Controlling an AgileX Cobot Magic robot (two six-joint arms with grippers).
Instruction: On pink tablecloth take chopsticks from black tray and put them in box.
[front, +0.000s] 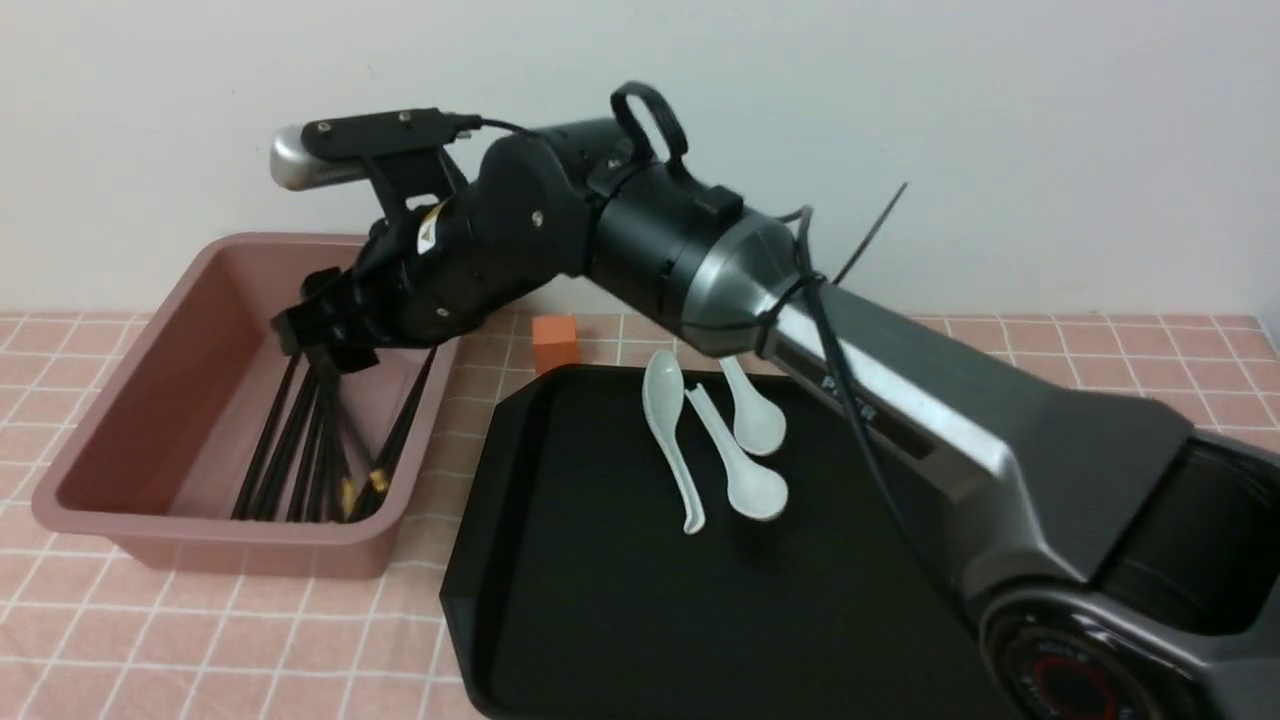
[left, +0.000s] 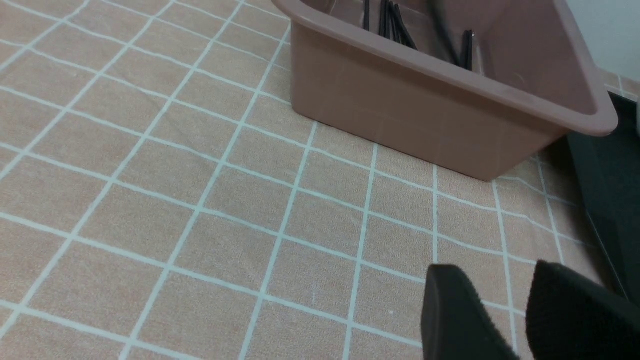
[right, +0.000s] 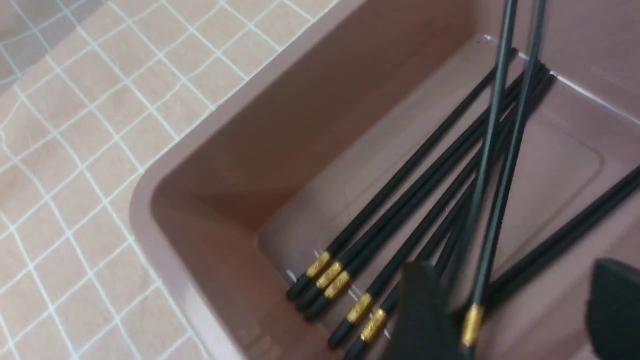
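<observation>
Several chopsticks (front: 310, 455) in box (front: 130, 400), gold ends robotward

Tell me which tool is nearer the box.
Right. The right tool hangs over the open box; the left tool is outside it, over the pink tablecloth.

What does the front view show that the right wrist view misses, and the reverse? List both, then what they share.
Only the front view: the black tray with three white spoons on it, the orange cube behind it, and the right arm reaching across. Only the right wrist view: the right gripper seen close, its fingers spread wide apart. Both: the box, the chopsticks lying inside it, and the pink tablecloth.
</observation>
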